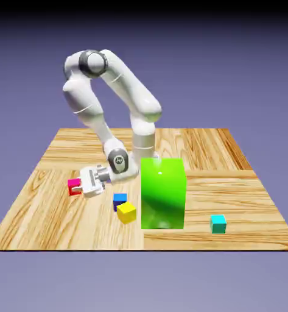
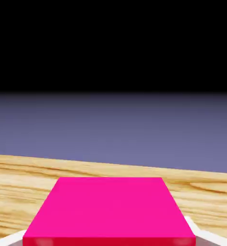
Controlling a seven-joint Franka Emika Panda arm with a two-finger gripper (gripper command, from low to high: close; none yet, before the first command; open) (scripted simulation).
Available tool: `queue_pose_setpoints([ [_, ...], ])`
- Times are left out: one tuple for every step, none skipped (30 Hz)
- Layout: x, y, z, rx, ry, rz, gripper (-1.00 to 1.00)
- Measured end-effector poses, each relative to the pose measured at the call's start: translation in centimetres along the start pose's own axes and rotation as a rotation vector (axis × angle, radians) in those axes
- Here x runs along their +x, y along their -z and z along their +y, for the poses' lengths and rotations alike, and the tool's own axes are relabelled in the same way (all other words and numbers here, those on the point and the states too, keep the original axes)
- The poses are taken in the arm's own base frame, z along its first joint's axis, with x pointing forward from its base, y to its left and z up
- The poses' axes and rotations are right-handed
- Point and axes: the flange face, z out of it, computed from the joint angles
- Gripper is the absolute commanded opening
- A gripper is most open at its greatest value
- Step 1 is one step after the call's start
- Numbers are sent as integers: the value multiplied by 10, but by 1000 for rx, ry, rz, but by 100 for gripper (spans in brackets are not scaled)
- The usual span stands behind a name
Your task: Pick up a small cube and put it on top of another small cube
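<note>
- I see the jaws [image 1: 78,186] gripping the pink cube [image 1: 73,185] sideways, low over the worktop [image 1: 42,207].
- I'd lift first, then carry it toward four o'clock onto the yellow cube [image 1: 126,212].

The red-pink cube [image 2: 110,211] hides most of both fingertips [image 2: 201,235].

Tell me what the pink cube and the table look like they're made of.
The small cube, between the gripper fingers, looks like plain matte plastic: flat, even hot pink with no grain or markings. The table looks like varnished wood: light planks with visible grain and seams. Both are rendered, so the material is only a guess.
</note>
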Motion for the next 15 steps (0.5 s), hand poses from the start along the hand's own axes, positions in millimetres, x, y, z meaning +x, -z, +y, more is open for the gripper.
queue_pose_setpoints([
  [0, -3, 1, -27, -10, 27, -100],
  [-1, -6, 2, -56, -20, 55, -100],
  [-2, -9, 2, -86, -32, 84, -100],
  [0, -12, 4, -118, -48, 116, -100],
  [3, -15, 5, -151, -65, 150, -100],
  [5, -18, 6, -184, -84, 184, -100],
  [7, -20, 7, -216, -103, 219, -100],
  [9, -23, 9, -249, -123, 254, -100],
  [12, -25, 9, -281, -144, 289, -100],
  [14, -27, 10, -313, -165, 325, -100],
  [16, -29, 11, -345, -187, 362, -100],
  [17, -30, 12, -376, -209, 398, -100],
  [19, -32, 12, -407, -232, 435, -100],
  [21, -33, 13, -438, -255, 473, -100],
  [22, -34, 13, -469, -279, 511, -100],
])
